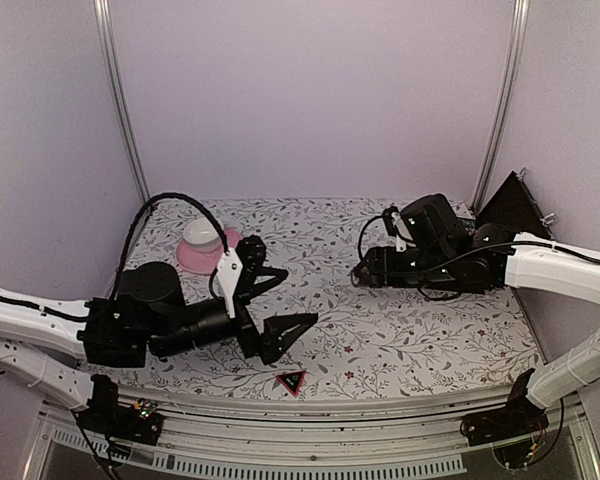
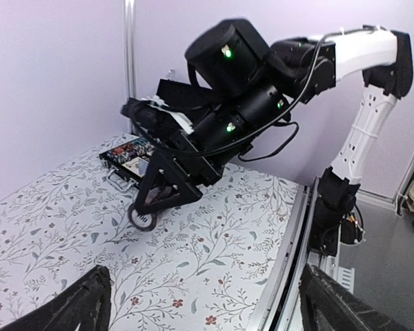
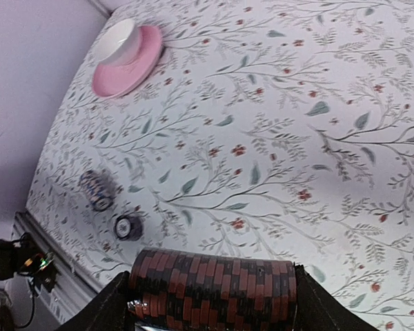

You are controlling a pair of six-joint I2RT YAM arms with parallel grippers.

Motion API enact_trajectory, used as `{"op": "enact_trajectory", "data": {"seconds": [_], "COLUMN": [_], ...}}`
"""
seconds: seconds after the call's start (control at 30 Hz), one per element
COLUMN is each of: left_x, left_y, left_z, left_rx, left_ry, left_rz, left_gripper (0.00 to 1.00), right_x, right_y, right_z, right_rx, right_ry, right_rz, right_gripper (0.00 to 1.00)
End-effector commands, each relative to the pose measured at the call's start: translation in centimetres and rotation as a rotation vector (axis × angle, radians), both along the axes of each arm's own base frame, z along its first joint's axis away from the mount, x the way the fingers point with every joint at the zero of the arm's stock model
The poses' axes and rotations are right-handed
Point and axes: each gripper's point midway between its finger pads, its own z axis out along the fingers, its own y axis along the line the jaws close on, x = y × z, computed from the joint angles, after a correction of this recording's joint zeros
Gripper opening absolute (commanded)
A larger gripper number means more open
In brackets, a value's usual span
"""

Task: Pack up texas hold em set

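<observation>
My right gripper (image 3: 210, 303) is shut on a red-and-black striped chip roll (image 3: 214, 279), a finger at each end, held well above the cloth mid-table (image 1: 365, 270). The left wrist view shows that gripper high over the cloth (image 2: 167, 189), with a round chip end (image 2: 143, 219) at its tip. The black case (image 2: 127, 155) lies open behind it, chips inside; in the top view its black lid (image 1: 510, 205) stands at the far right. My left gripper (image 1: 285, 302) is open and empty, its fingers (image 2: 83, 303) wide apart. The red-black triangle marker (image 1: 291, 381) lies at the front edge.
A pink saucer with a white cup (image 1: 202, 245) stands at the back left and also shows in the right wrist view (image 3: 126, 49). Two more chip rolls, one bluish (image 3: 96, 189) and one black (image 3: 127, 226), lie near the table's left front edge. The table carries a floral cloth (image 1: 380, 340).
</observation>
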Motion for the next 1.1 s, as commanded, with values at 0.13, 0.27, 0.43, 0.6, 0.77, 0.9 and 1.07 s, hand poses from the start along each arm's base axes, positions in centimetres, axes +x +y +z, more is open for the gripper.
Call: {"op": "enact_trajectory", "data": {"seconds": [0.13,0.27,0.43,0.6,0.77,0.9,1.07], "left_x": [9.5,15.6,18.9,20.0,20.1,20.0,19.9], "left_y": [9.0,16.5,23.2,27.7,30.1,30.6,30.4], "left_z": [0.6,-0.2,-0.2,-0.6,-0.7,-0.4,-1.2], "left_rx": [-0.032,0.036,0.054,0.115,0.184,0.181,0.182], "left_ry": [0.189,0.273,0.286,0.225,0.169,0.15,0.161], "left_rz": [0.265,0.46,0.576,0.734,0.834,0.856,0.847], "left_gripper": [0.97,0.97,0.97,0.97,0.97,0.97,0.97], "right_x": [9.1,12.1,14.8,16.8,18.6,20.0,21.4], "right_y": [-11.5,-16.2,-19.4,-21.1,-22.4,-23.2,-23.6], "right_z": [-0.8,-2.2,-3.7,-6.3,-8.8,-9.9,-10.3], "right_rx": [-0.135,-0.177,-0.188,-0.233,-0.27,-0.287,-0.298], "right_ry": [-0.115,-0.105,-0.091,-0.056,-0.018,-0.005,-0.012], "right_rz": [-0.235,-0.301,-0.319,-0.332,-0.347,-0.367,-0.382], "right_gripper": [0.5,0.49,0.49,0.48,0.47,0.46,0.46]}}
